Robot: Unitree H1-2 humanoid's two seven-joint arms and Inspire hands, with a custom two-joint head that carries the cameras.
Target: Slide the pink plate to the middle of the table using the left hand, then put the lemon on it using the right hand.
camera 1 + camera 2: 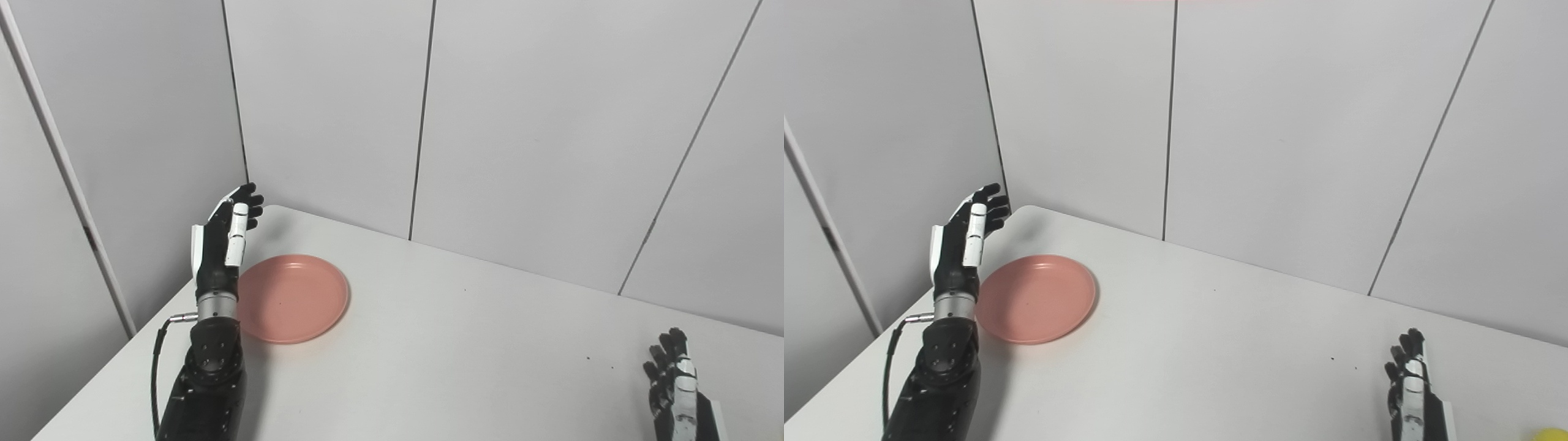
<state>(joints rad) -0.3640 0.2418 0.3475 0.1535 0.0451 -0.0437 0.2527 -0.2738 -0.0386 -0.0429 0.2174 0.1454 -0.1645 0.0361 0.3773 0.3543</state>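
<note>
The pink plate [293, 297] lies flat near the table's far left corner. My left hand [223, 242] stands upright at the plate's left rim, fingers apart and holding nothing; whether it touches the rim I cannot tell. My right hand [674, 383] rests low at the bottom right, fingers extended and empty. A sliver of the yellow lemon [1552, 435] shows at the bottom right corner of the right eye view, to the right of my right hand [1409, 380]. The lemon is out of the left eye view.
The white table [465, 343] ends in a rounded far left corner and a left edge beside my left arm. Grey wall panels [331, 110] stand close behind the table.
</note>
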